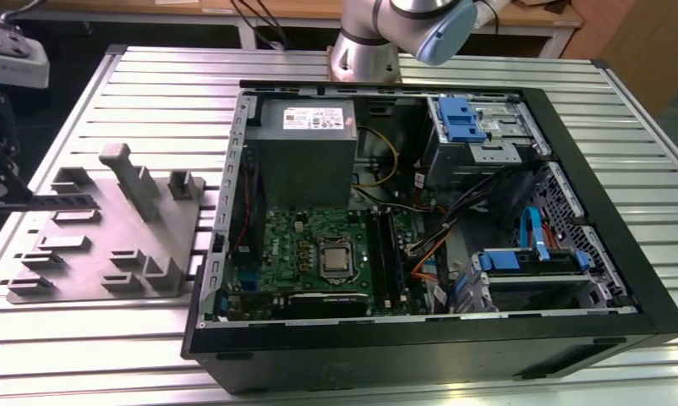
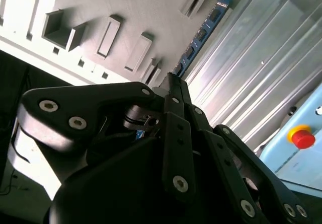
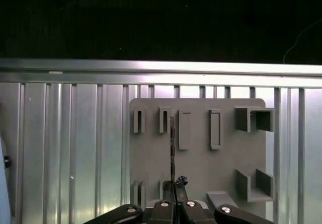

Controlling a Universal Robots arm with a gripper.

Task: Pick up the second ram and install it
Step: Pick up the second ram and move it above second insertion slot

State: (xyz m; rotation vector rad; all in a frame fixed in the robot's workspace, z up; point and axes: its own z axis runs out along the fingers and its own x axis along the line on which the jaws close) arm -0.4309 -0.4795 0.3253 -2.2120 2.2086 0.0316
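Observation:
My gripper [image 2: 173,83] is shut on the second ram [image 2: 202,35], a narrow blue-green stick with dark chips that reaches out past the fingertips. In the first wrist view the ram [image 3: 172,148] shows edge-on as a thin dark line, and the gripper [image 3: 173,204] holds it above the grey fixture plate [image 3: 201,173], beside a pair of slot holders. In the exterior view the open computer case [image 1: 609,254] lies on the table. Its green motherboard [image 1: 299,245] and long black memory slots [image 1: 390,254] face up.
The grey fixture plate [image 1: 102,228] with raised holders and a tall post lies on the slatted metal table [image 1: 147,85], at the exterior view's left of the case. A light blue box with a red button [image 2: 302,136] sits past the plate. The arm's base [image 1: 362,51] stands behind the case.

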